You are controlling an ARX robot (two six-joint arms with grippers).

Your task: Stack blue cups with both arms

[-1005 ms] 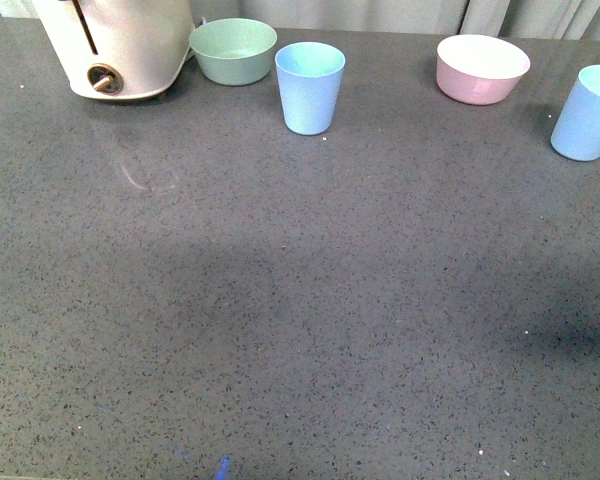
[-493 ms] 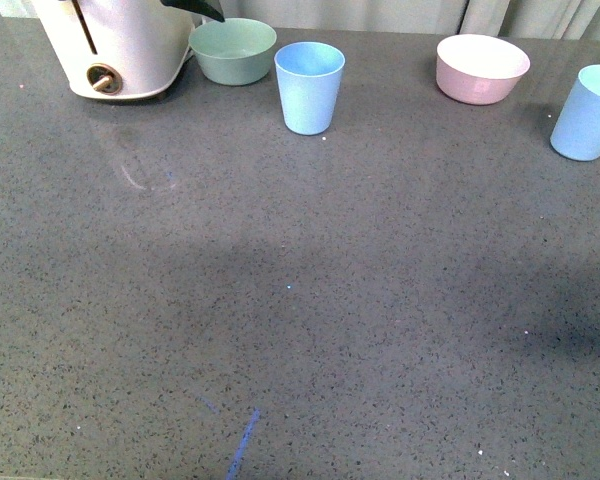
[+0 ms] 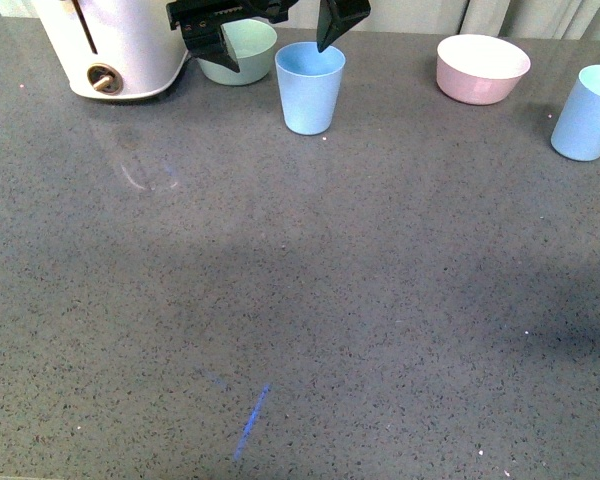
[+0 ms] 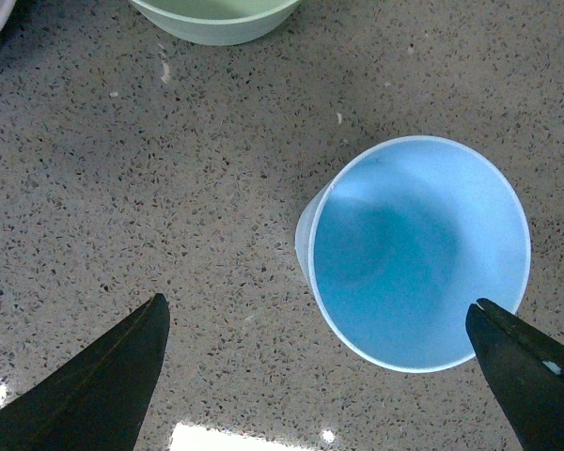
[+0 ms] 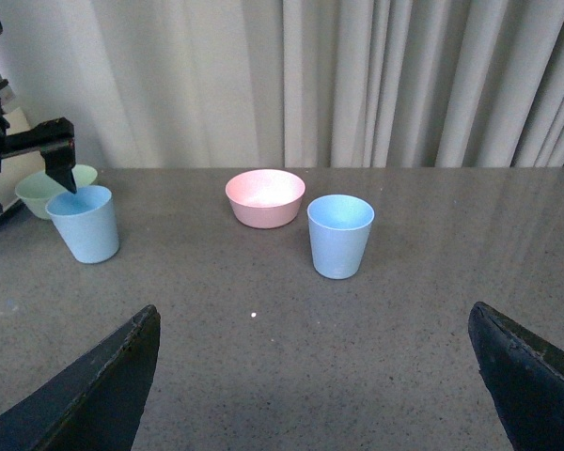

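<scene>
One blue cup (image 3: pixel 310 88) stands upright at the back of the grey counter; it also shows in the left wrist view (image 4: pixel 418 249) and the right wrist view (image 5: pixel 85 224). My left gripper (image 3: pixel 277 32) hangs open just above its rim, one finger by the rim, the other out over the counter. In the left wrist view the gripper (image 4: pixel 320 315) is empty. The second blue cup (image 3: pixel 589 112) stands at the far right edge; the right wrist view shows it (image 5: pixel 339 236) ahead. My right gripper (image 5: pixel 315 324) is open and empty, well short of it.
A white appliance (image 3: pixel 115 45) stands at the back left. A green bowl (image 3: pixel 242 50) sits beside the near cup; it also shows in the left wrist view (image 4: pixel 216 17). A pink bowl (image 3: pixel 481 68) sits between the cups. Curtains hang behind the counter.
My left gripper has come into the front view from the top and moved down over the left blue cup. The cups and bowls have not moved.
</scene>
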